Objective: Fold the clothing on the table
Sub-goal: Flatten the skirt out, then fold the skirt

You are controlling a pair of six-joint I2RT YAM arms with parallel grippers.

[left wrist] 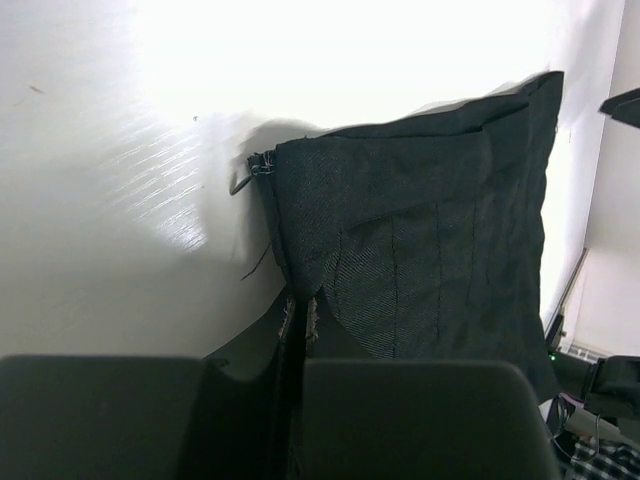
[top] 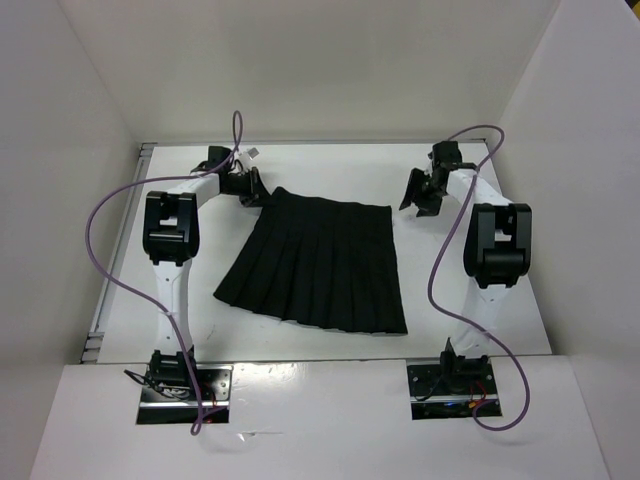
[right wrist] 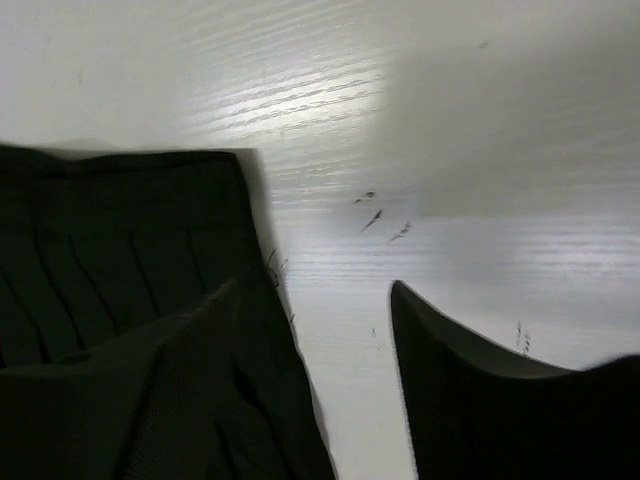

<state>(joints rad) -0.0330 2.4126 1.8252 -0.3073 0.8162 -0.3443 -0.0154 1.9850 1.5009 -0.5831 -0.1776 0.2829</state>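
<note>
The clothing, a black pleated skirt [top: 320,265], lies spread flat on the white table [top: 330,165], waistband toward the far side and hem toward the arm bases. My left gripper [top: 258,190] sits at the waistband's far-left corner. In the left wrist view its jaws [left wrist: 297,365] are shut on a pinch of the skirt [left wrist: 430,230]. My right gripper [top: 415,195] hovers just right of the waistband's far-right corner, open. In the right wrist view bare table [right wrist: 450,150] shows between its fingers [right wrist: 315,300], along with the skirt's edge [right wrist: 110,250] beside the left finger.
White walls [top: 60,200] close in the table on the left, back and right. Purple cables [top: 100,215] loop beside each arm. The arm bases [top: 185,385] stand on a white shelf at the near edge. A metal rail [top: 105,310] runs along the table's left side.
</note>
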